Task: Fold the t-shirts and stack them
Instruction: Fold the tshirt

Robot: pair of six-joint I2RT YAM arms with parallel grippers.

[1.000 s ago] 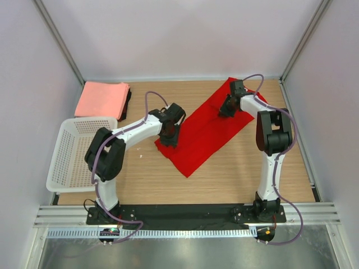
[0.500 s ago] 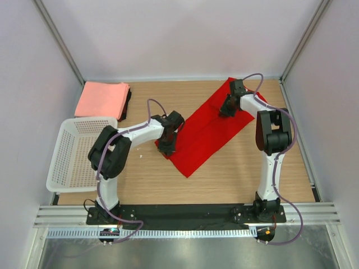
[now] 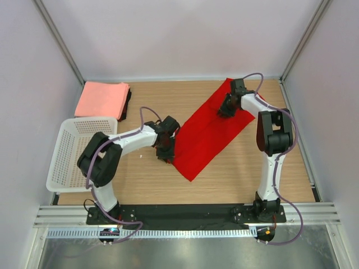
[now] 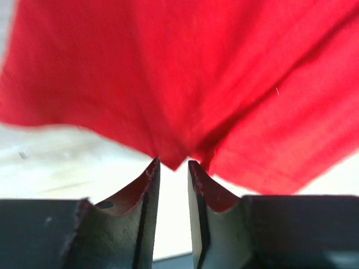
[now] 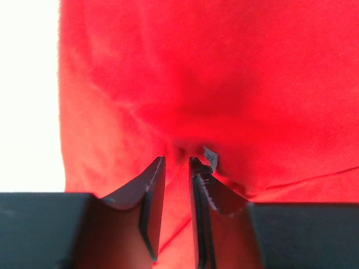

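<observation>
One red t-shirt (image 3: 208, 131) lies diagonally across the table's (image 3: 235, 179) right half. Left gripper (image 4: 173, 162) meets its near-left edge, right gripper (image 5: 176, 158) its far end. Both jaws stand slightly parted, cloth bunched at the tips; grip impossible to tell.

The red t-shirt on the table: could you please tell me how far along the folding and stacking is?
Done: a folded salmon-pink t-shirt lies on a dark one, far left. In hand: the red t-shirt is a part-folded strip, the left tool at its near end, the right tool at its far end; grip unclear. Left: finish folding and stack it.
</observation>
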